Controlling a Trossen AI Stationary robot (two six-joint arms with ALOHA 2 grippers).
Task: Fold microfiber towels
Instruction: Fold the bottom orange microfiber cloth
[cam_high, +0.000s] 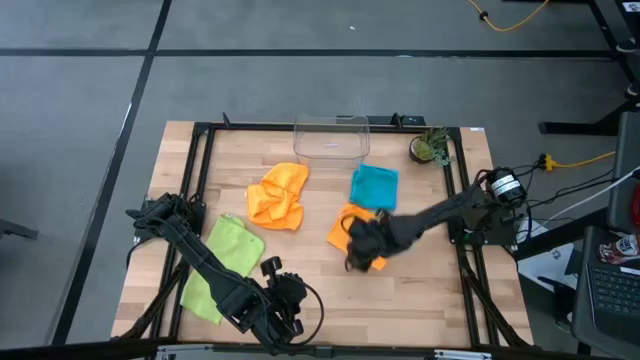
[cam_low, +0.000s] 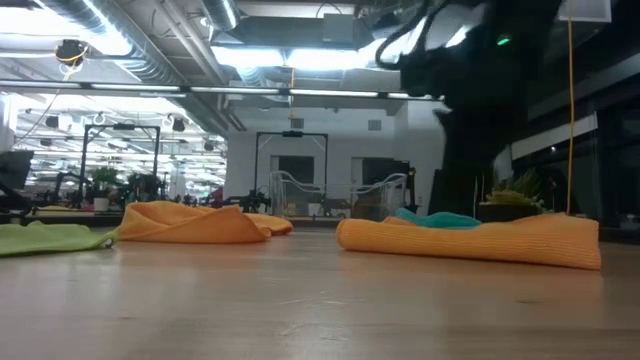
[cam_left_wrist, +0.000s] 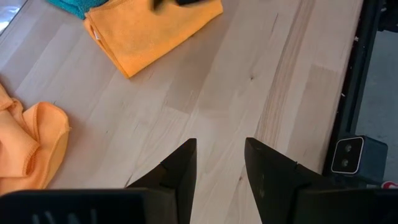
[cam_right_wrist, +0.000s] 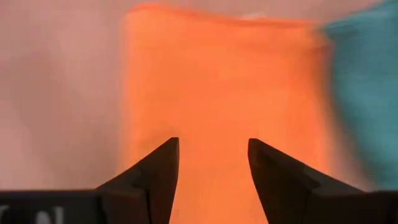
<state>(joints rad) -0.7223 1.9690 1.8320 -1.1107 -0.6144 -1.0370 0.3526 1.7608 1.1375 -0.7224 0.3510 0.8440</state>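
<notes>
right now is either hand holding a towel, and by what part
Nothing is held. The right hand hangs open above the folded orange towel; the left hand waits open over bare table.

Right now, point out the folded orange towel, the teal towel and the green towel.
folded orange towel (cam_low: 470, 242), low view, middle of its front fold.
teal towel (cam_high: 375, 186), high view, centre of the cloth.
green towel (cam_high: 226, 250), high view, middle of its upper part, clear of the left arm.
</notes>
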